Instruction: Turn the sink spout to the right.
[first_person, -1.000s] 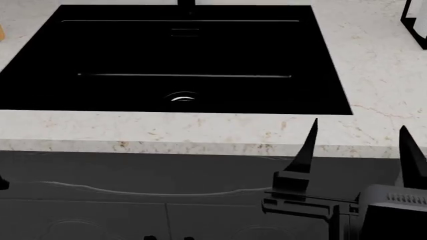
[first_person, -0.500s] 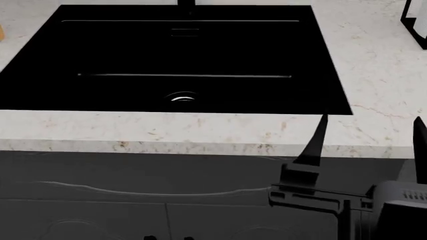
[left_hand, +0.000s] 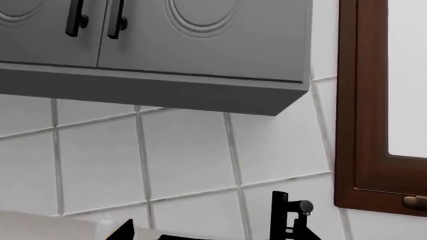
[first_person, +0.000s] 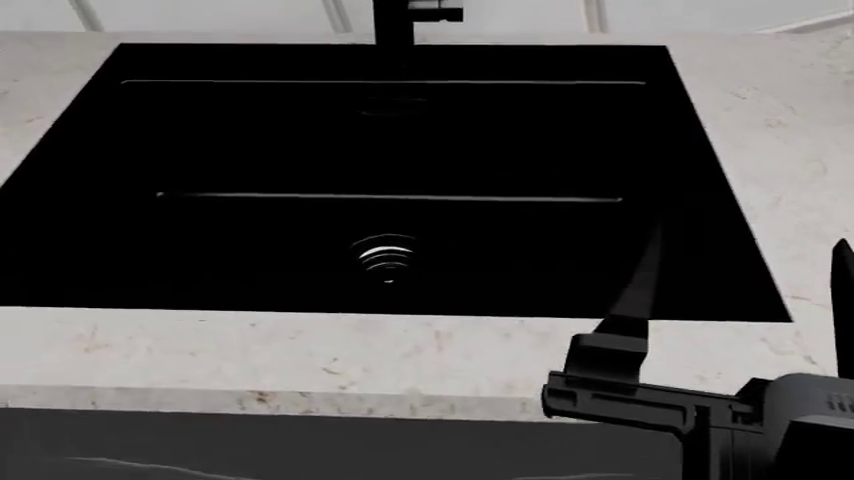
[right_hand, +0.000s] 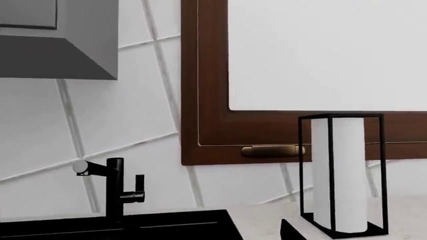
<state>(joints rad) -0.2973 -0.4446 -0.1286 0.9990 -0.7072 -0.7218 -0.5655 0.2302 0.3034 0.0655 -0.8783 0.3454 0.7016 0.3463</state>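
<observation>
Black sink spout (first_person: 395, 22) is now showing at the bench's back edge since we're rolling closer, right gripper (first_person: 741, 290) spread wide, grasping nothing.

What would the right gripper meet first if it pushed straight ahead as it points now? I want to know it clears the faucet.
Probably nothing soon: the right gripper, open, points over the sink's right side. The sink spout stands well to its left. Beyond lies the tiled wall; depth is unclear.

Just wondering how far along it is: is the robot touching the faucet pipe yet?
No. The right gripper hangs over the sink's near right corner, well short of the sink spout at the back.
</observation>
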